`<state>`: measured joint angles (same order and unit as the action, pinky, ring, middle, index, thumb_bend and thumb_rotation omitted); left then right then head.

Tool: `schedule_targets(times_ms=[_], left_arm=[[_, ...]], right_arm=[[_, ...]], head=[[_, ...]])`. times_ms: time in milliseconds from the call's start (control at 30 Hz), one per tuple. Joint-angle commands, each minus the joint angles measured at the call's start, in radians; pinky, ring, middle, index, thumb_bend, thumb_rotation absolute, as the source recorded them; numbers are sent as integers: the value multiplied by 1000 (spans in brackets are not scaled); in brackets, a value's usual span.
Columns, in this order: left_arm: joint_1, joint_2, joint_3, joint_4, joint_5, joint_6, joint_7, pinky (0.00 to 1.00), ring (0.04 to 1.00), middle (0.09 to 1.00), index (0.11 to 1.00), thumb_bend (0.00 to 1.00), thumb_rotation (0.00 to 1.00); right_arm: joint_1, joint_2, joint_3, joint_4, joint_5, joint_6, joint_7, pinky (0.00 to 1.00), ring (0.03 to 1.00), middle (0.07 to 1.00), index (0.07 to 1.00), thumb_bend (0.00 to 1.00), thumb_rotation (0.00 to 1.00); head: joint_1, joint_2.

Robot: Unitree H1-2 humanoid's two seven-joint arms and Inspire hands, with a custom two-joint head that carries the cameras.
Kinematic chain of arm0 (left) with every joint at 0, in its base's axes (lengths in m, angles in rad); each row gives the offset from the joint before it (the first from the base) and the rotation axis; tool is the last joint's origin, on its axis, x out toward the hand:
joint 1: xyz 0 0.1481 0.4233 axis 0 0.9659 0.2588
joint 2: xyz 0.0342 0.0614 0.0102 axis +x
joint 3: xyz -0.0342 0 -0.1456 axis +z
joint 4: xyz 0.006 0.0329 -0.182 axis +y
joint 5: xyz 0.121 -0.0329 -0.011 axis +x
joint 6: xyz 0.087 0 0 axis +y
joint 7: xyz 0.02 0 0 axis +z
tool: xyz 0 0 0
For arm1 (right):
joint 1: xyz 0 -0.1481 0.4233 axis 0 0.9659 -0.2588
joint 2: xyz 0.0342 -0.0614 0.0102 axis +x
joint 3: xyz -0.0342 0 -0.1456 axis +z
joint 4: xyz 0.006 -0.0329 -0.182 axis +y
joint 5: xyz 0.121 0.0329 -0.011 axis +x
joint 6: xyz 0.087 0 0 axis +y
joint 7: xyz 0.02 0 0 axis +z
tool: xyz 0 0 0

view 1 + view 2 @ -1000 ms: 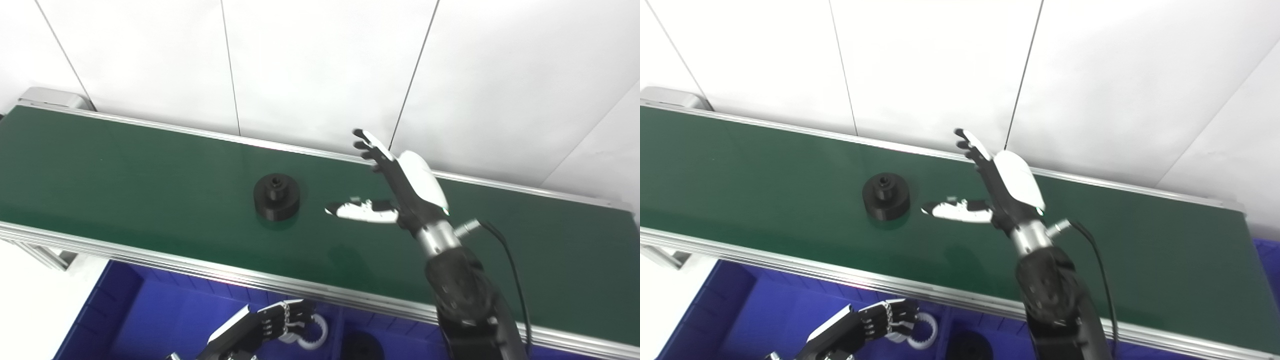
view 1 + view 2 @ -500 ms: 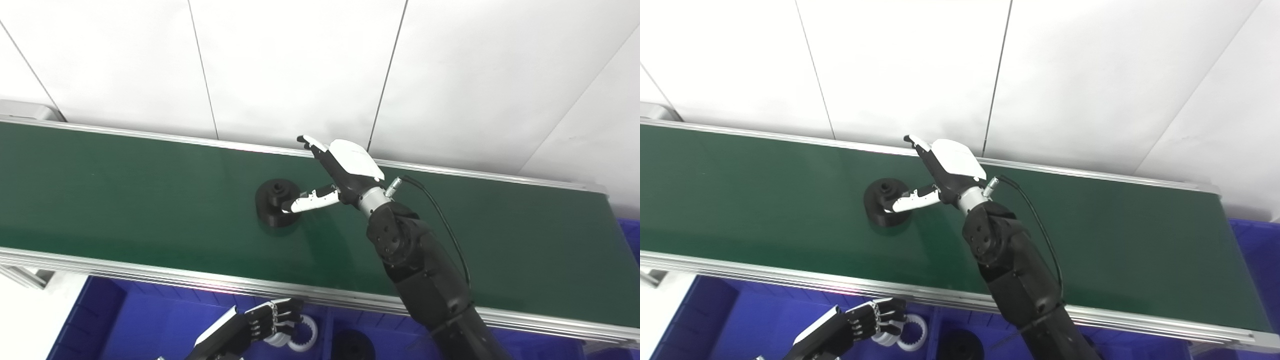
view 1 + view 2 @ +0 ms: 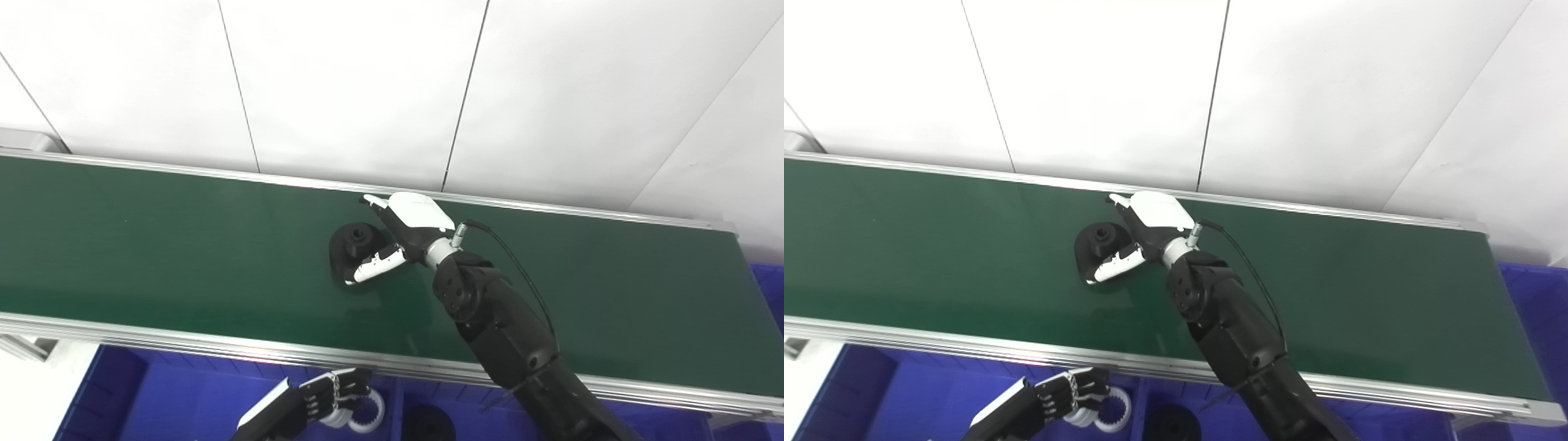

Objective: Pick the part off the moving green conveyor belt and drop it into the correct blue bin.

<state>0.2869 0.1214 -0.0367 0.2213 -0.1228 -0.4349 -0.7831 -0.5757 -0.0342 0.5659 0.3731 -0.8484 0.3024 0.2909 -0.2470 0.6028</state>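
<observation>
While right hand [image 3: 392, 236] clasps one black part [image 3: 352, 245] on belt [image 3: 153, 245] | left hand [image 3: 318, 401] curled empty | several bins [image 3: 177, 398]

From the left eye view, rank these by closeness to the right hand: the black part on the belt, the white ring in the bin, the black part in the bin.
1. Black part on the belt, against the right hand.
2. Black part in the bin, below, nearer the camera.
3. White ring, lower left, beside the left hand; nearly as close.

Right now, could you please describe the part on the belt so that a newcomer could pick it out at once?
Look at the long green conveyor belt under the white wall. Near its middle, the right hand is closing around a black round part with a raised hub on top. It is the only part on the belt; the similar black part lies below in a blue bin.
</observation>
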Motion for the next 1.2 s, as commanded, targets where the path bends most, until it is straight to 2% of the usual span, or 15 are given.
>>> schedule_targets(times_ms=[0,200,300,367,400,433,467,500,533,600,767,1000,1067,1167], left_arm=[[3,-2,-4,-31,3,-35,-8,786,866,898,861,965,381],[6,-7,-4,-35,4,-35,-3,789,863,898,860,962,362],[5,-5,-6,-35,2,-35,-4,791,862,899,861,962,359],[5,-3,-7,-37,2,-35,-2,793,866,902,862,962,358],[6,-2,-8,-38,3,-35,-1,792,866,903,863,962,359],[5,-1,-8,-36,0,-35,-3,792,866,903,863,962,360],[5,-1,-8,-35,-2,-35,-4,798,869,906,865,962,359],[5,-1,-7,-36,-2,-35,-3,800,871,906,865,962,359],[5,-2,-6,-37,-1,-35,-2,796,867,904,864,963,361],[5,-2,-5,-37,-5,-35,-4,794,866,903,864,963,358],[5,4,-4,-38,-5,-35,-5,799,875,911,868,966,358],[7,6,-4,-49,-3,-35,-5,791,879,915,871,962,358],[9,6,-5,-51,-3,-35,-4,797,883,916,873,962,358],[11,4,-3,-53,-12,-35,-13,799,884,916,877,954,347]], right_arm=[[-39,16,7,-5,-6,8,-10,715,830,886,934,999,451],[-8,27,13,11,6,16,-11,694,840,893,921,999,385],[1,31,18,17,-2,14,-27,659,814,867,899,972,346],[8,35,20,25,-4,6,-51,601,741,815,877,944,306],[9,36,20,28,-4,3,-60,533,648,745,861,919,269],[15,39,16,34,2,-12,-82,509,617,721,856,911,257],[19,41,14,39,7,-22,-98,478,571,660,796,837,160],[25,42,12,40,10,-30,-119,468,556,639,776,812,127],[29,43,11,41,12,-35,-134,422,498,543,663,669,65],[36,42,14,44,11,-47,-174,343,408,465,547,554,13],[44,35,22,49,12,-57,-228,233,300,420,508,524,0],[64,-3,41,-1,1,-68,-243,185,250,432,498,526,0],[73,-17,48,-30,-7,-63,-244,184,249,425,498,524,0],[111,-40,43,-143,-15,-26,-218,208,278,413,502,524,0]], head=[[2,2],[3,3],[-1,5],[-3,6],[-3,6],[-6,6],[-6,7],[-9,9],[-9,9],[-13,10],[-25,17],[-30,26],[-31,31],[-29,39]])
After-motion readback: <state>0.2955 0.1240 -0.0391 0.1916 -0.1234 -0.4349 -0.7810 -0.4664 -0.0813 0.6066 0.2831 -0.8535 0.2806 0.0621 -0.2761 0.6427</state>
